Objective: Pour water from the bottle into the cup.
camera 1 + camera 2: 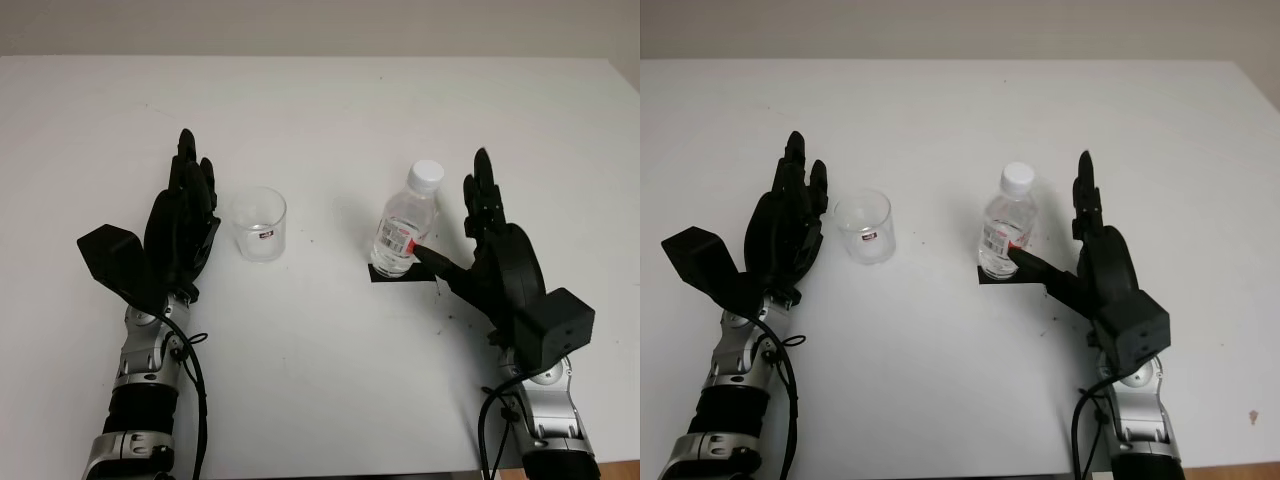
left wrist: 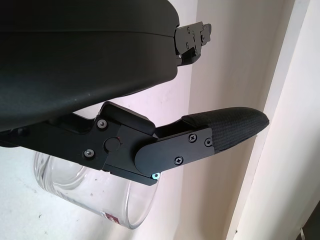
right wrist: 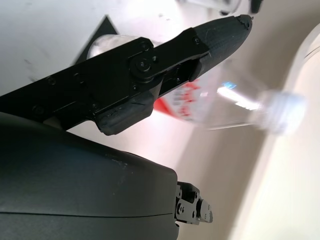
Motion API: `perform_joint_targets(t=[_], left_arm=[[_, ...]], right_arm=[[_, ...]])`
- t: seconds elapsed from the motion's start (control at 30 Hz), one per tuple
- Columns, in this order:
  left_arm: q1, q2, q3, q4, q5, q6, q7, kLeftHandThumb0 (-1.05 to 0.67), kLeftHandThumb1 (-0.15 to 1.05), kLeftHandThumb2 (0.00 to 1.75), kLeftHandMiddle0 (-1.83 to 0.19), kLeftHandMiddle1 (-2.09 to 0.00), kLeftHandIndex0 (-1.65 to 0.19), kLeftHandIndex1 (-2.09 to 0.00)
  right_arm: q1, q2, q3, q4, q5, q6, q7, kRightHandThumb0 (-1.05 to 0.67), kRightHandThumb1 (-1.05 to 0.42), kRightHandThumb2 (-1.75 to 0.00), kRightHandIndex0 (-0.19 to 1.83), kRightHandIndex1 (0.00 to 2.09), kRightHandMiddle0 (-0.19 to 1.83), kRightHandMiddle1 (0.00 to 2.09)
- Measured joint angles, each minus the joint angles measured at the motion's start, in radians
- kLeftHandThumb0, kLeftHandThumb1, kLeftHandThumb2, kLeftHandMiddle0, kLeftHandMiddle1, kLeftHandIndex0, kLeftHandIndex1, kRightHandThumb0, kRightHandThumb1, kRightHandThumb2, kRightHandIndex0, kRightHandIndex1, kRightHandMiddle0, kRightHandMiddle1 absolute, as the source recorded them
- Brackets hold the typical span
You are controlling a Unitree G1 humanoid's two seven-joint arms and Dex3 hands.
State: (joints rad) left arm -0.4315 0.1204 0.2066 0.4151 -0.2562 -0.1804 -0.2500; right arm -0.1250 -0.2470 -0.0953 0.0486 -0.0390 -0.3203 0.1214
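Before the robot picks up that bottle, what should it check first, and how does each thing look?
1. Bottle upright, cap on: ok.
2. Cup upright, beside the left robot hand: ok.
3. Right robot hand open next to the bottle, one finger at its label: ok.
4. Firm hold on the bottle: not ok, nothing closed around it.
5. Cap loosened for pouring: cannot tell.
6. Water level in the bottle: cannot tell.

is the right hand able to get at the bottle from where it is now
Probably yes. The right hand is open right beside the bottle, thumb already at its label, with nothing between them. The cup stands well off, by the left hand.
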Motion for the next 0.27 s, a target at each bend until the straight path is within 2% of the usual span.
perform_joint_targets(t=[0.27], left_arm=[[0.000,0.000,-0.001,0.003,-0.004,-0.004,-0.005,-0.82,1.05,0.71,0.19,-0.04,0.19,0.00]], right_arm=[[0.033,0.000,0.027,-0.117,0.011,0.080,0.063,-1.03,-0.91,-0.05,-0.19,0.00,-0.19,0.00]])
